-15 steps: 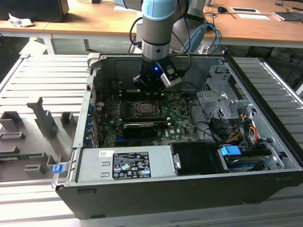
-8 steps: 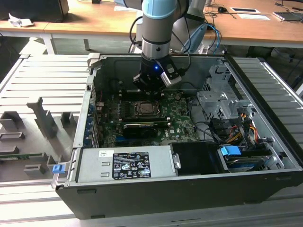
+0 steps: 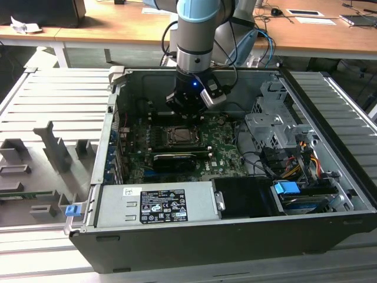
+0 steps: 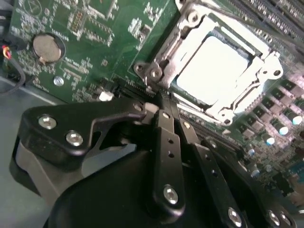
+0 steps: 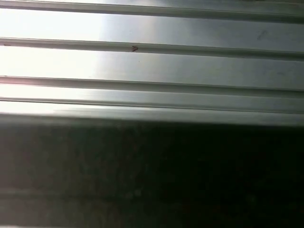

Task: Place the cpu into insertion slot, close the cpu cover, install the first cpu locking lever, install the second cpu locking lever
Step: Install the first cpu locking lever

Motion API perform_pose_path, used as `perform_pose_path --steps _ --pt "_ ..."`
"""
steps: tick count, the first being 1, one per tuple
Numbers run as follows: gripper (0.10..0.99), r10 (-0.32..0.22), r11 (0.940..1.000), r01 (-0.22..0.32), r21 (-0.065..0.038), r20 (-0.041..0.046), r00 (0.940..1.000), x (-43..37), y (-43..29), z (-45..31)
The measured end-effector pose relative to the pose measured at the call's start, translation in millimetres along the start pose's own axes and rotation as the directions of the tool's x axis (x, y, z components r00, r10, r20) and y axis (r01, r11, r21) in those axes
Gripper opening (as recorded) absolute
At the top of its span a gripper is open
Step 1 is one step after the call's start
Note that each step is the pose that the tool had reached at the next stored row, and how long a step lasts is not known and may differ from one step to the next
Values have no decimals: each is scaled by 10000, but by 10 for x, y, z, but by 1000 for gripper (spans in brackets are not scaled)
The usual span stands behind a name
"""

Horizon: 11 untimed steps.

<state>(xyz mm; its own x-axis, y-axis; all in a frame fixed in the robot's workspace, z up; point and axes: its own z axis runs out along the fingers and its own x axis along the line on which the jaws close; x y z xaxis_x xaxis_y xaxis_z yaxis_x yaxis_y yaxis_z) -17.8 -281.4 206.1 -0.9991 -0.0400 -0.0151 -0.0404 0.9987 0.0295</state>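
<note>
My fingers (image 4: pixel 164 107) are pressed together with nothing between them, tips just beside the insertion slot (image 4: pixel 223 61) near the motherboard's (image 3: pixel 224 147) back edge. The cpu (image 4: pixel 216 66) lies seated there, the cpu cover (image 4: pixel 166 61) down around it, holding it flat.

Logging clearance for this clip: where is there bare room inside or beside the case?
Bare ribbed table left of the case in the exterior view. Crowded: hand over the cpu, cables and drive cage to its right.
</note>
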Motion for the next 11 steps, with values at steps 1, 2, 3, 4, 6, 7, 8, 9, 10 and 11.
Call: perform_pose_path --steps 1,2,3,4,6,7,8,9,10,11 --pt "106 -1 10000 1 57 -1 10000 -1 0 8" --pt "106 -3 9999 4 133 -6 10000 -2 1 16" --pt "106 -5 9999 5 168 -8 10000 -3 1 21" --pt "106 -5 9998 5 194 -8 10000 -3 2 25" --pt "106 -5 9997 6 245 -12 10000 -5 4 32" --pt "106 -6 9997 7 252 -15 10000 -6 6 36" --pt "106 -4 9997 5 256 -14 10000 -7 10 41" --pt "106 -4 9997 4 251 -12 10000 -8 14 46" --pt "106 -5 9997 5 234 -10 10000 -9 16 50" --pt "106 -5 9998 6 200 -10 10000 -10 17 54"
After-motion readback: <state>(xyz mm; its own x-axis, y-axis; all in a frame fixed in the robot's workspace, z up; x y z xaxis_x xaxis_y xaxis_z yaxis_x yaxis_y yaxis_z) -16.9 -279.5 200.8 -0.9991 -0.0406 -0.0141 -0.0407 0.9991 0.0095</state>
